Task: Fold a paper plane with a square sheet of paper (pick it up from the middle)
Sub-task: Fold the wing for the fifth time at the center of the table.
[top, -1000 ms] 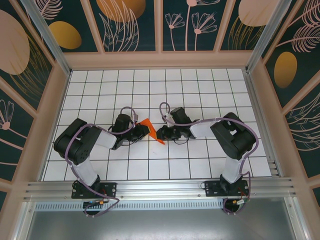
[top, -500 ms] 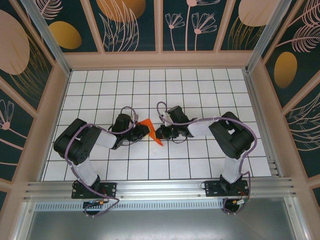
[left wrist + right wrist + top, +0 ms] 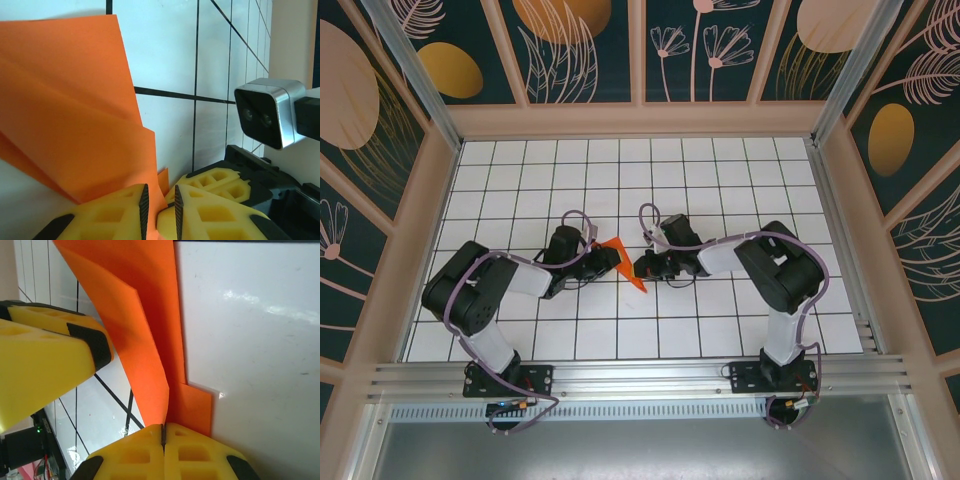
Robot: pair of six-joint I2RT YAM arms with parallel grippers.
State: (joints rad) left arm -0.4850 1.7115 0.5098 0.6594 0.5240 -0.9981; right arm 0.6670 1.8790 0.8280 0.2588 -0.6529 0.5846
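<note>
Sitting near the middle of the white-tiled bench, the orange paper lay well apart from the side walls and the near aluminium rail, with bare tiles open on every side. Both arms crowded it closely, the left gripper at its far-left end and the right gripper beside its near-right tip. It formed a folded wedge whose long axis ran diagonally, broad end toward the far left and point toward the near right. The right jaws were pressed together on a lower edge of the paper. The left jaws stood narrowly apart with a paper edge between them; whether they pinched it could not be told.
</note>
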